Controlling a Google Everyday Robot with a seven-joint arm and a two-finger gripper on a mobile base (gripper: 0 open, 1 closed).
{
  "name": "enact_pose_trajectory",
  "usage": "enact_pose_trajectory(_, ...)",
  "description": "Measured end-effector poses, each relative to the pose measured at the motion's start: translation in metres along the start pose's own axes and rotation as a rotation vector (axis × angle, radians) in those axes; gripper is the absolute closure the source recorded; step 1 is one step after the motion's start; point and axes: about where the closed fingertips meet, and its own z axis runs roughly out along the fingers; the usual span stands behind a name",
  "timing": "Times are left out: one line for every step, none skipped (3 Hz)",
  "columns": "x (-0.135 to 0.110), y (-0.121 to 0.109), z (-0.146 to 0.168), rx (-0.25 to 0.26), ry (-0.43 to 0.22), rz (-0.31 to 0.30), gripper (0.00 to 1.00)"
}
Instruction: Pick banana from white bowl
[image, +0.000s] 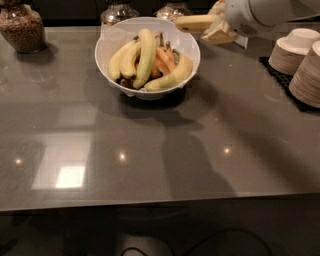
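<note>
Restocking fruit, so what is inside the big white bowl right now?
The large glossy white bowl holds several yellow bananas over orange pieces; whatever lies beneath them is covered. The claw grips a short straight yellow banana above the bowl's right rim.

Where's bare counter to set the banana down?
Front half of the counter, below the white bowl, is bare; so is the left patch between bowl and jar. Crowded: back edge with jars, right edge with stacked bowls. Gripper holds the banana above the bowl's back-right rim.
</note>
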Motion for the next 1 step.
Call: enact_pose_trajectory(0.0106, 0.0143, -0.0237, -0.005, -0.080, 0.010, 1.00)
